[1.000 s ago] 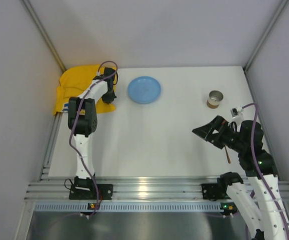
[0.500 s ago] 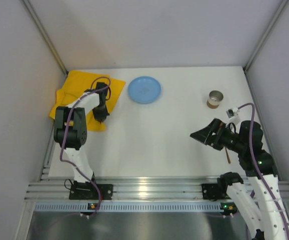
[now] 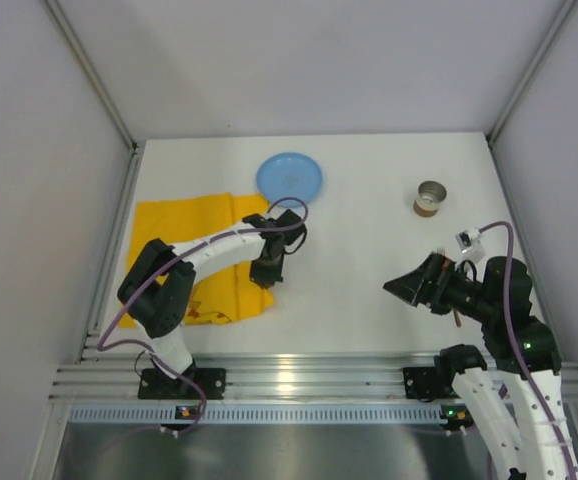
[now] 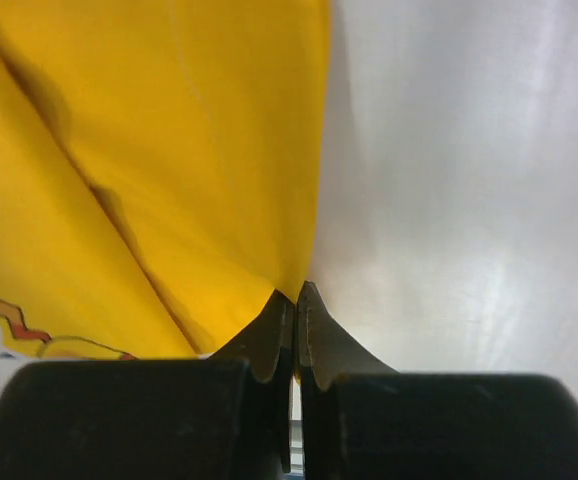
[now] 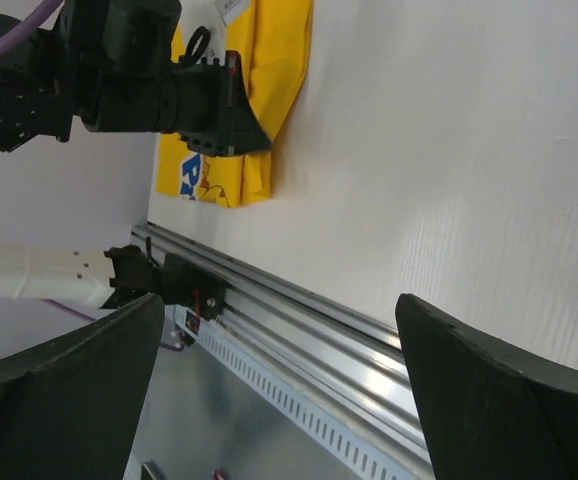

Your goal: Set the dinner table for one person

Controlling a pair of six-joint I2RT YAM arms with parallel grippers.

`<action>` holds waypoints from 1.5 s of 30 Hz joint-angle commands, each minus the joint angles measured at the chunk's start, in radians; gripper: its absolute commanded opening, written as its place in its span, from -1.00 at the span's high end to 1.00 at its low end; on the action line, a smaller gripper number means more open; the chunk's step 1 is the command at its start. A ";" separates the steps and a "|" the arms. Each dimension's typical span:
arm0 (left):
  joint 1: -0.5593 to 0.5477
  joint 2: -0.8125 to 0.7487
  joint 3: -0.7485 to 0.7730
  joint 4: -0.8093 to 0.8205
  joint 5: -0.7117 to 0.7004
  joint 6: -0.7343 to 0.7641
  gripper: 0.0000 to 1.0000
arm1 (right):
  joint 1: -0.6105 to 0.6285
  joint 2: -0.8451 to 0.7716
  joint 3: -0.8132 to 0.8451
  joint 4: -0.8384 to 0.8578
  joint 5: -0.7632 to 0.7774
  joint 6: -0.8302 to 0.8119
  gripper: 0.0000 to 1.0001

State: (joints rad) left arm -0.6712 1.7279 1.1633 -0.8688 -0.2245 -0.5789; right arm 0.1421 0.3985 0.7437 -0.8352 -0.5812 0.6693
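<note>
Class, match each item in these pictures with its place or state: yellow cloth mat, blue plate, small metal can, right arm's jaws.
Items:
1. yellow cloth mat
2. blue plate
3. small metal can
4. right arm's jaws

Places or states:
A. on the white table, far side, toward the right
B. open wide, nothing between them
C. edge pinched by the left arm's jaws, shut
D. on the table, far side, left of centre

Pairs: 1-C, 2-D, 3-A, 4-B

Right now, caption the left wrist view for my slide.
Left claw shut on the corner of the yellow cloth mat, above the white dinner table.
</note>
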 commanded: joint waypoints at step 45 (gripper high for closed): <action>0.314 -0.364 -0.275 -0.053 0.030 -0.073 -0.87 | 0.137 1.293 0.281 0.576 -0.019 -0.089 -0.86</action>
State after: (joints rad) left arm -0.3985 1.3891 0.9237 -1.0080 -0.2394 -0.6624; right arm 0.2687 1.6386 0.9710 -0.3317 -0.5934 0.6052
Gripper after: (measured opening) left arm 0.939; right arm 0.936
